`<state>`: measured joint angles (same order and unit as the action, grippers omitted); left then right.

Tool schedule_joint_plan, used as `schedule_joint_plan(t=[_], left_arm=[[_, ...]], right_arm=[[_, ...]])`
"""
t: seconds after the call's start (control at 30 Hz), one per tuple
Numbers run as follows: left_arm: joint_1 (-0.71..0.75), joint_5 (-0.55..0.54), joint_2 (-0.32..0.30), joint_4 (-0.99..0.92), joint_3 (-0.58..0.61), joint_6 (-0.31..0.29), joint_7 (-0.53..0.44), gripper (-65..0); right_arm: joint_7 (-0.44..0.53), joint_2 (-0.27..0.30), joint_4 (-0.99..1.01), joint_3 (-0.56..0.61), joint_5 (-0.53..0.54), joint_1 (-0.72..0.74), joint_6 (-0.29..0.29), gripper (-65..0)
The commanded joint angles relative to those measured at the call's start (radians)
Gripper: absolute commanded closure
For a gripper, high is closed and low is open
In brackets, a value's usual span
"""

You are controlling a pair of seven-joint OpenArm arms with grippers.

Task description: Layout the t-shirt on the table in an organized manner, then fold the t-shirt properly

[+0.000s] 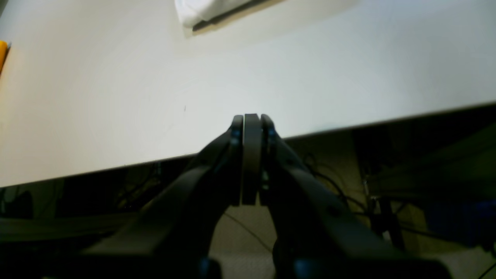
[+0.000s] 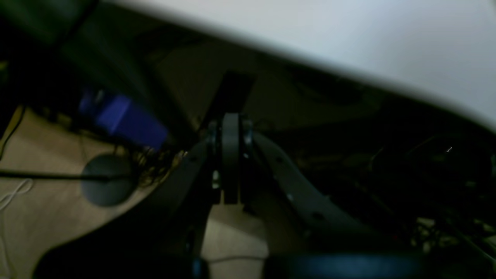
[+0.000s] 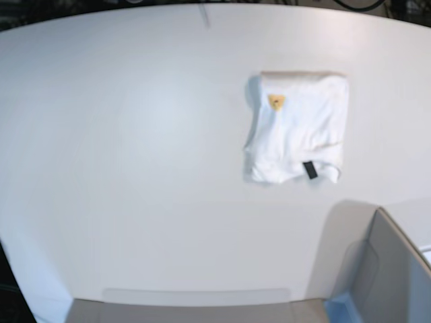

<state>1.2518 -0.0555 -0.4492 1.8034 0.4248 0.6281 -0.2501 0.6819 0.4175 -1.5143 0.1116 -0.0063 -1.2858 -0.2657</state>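
Note:
The t-shirt [image 3: 296, 128] lies folded into a compact white rectangle right of centre on the white table [image 3: 135, 134], a small orange label and a black tag showing on top. Its edge [image 1: 209, 11] peeks in at the top of the left wrist view. My left gripper [image 1: 252, 120] is shut with nothing in it, hovering over the table's far edge, well short of the shirt. Off the table, my right gripper [image 2: 231, 118] is shut and empty above the floor, with the table edge [image 2: 348, 46] beyond it. Neither arm shows in the base view.
A grey bin with a blue corner [image 3: 377, 276] stands at the table's front right. An orange-yellow object [image 1: 3, 52] shows at the left border of the left wrist view. Under the table are cables, a dark round base [image 2: 106, 180] and a blue object [image 2: 128, 120].

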Motion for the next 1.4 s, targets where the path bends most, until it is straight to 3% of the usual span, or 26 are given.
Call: schedule_joint_plan(t=[0.0,0.3,0.83,1.0,1.17,1.37], left_arm=[[0.021,0.009,-0.003,-0.014,0.001,0.012,-0.025,0.0],[-0.022,0.007,-0.001,-0.150,0.003,0.012,-0.024,0.0],[-0.103,0.001,0.000,-0.409,0.006,0.012,-0.018,0.0],[-0.152,-0.122,0.000,-0.514,0.026,0.008,-0.013,0.0],[-0.271,-0.257,0.000,-0.643,0.108,0.008,0.099,0.0],[-0.410,-0.390,0.000,-0.796,0.199,0.008,0.182,0.0]], right_arm=[[0.022,0.010,0.034,-0.002,-0.002,-0.023,-0.005,0.0],[0.028,0.016,0.301,0.083,-0.002,0.021,-0.005,0.0],[0.022,0.013,0.578,0.090,-0.001,0.228,-0.005,0.0],[0.020,0.007,0.670,0.090,-0.001,0.312,-0.005,0.0],[-0.035,-0.015,0.832,0.095,-0.004,0.449,0.004,0.0],[-0.070,-0.035,1.030,0.257,-0.004,0.610,0.032,0.0]])
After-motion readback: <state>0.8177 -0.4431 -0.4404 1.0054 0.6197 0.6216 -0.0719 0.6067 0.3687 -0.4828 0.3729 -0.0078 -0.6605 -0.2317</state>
